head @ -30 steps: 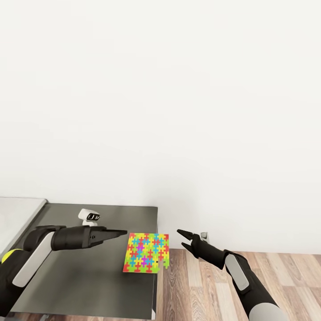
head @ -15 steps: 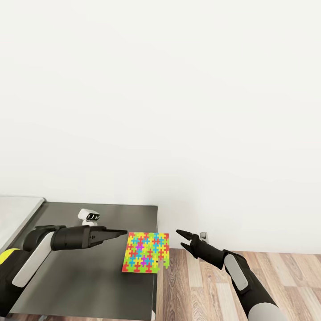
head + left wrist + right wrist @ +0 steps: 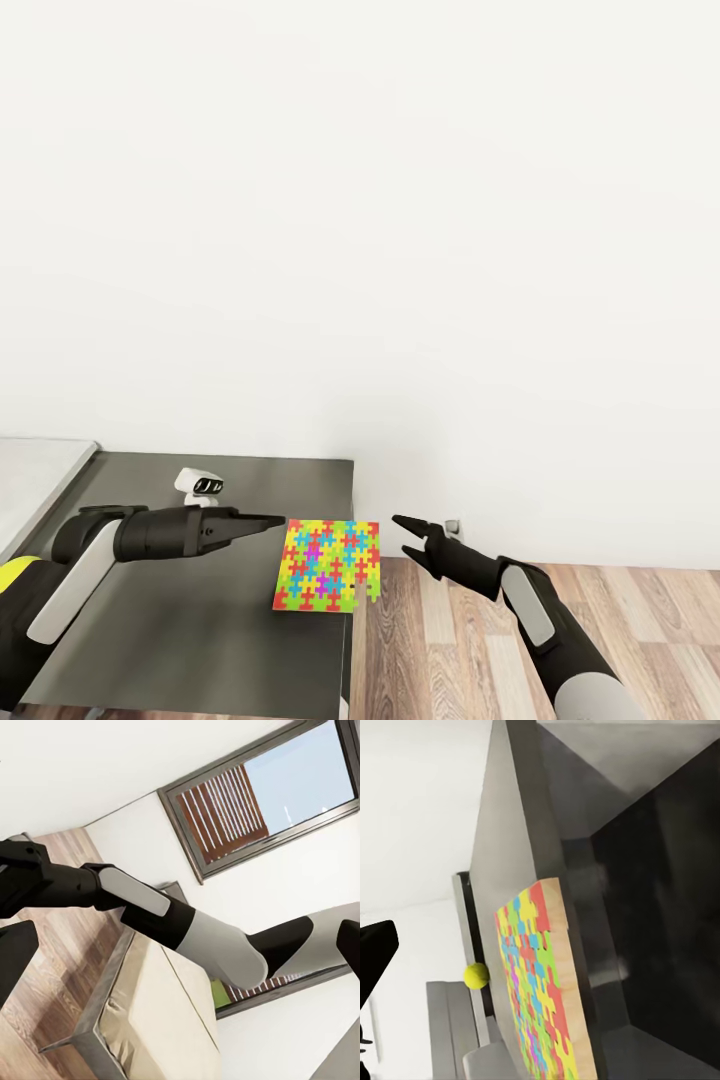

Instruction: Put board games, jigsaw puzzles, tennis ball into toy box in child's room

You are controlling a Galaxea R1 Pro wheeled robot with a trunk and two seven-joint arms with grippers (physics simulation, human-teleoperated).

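Note:
A colourful jigsaw puzzle (image 3: 326, 566) lies flat at the right edge of the dark table (image 3: 200, 640), overhanging it a little. The right wrist view sees the puzzle (image 3: 538, 982) at a steep slant. My right gripper (image 3: 404, 535) hangs open over the floor just right of the puzzle, fingers pointing at it. My left gripper (image 3: 272, 522) hovers over the table just left of the puzzle, and in the left wrist view its fingers stand wide apart. The tennis ball (image 3: 475, 975) rests far to the left of the puzzle. A yellow-green patch (image 3: 18, 573), probably that ball, peeks from behind my left arm.
A small white robot figure (image 3: 199, 484) stands at the back of the table. A light grey surface (image 3: 40, 480) adjoins the table at the left. A white wall rises behind, and wooden floor (image 3: 640, 620) lies to the right. The left wrist view shows a bed (image 3: 150, 1012) and a window (image 3: 255, 795).
My right gripper has edged slightly left towards the puzzle. The whole view has shifted a little. The left gripper and the puzzle stay put.

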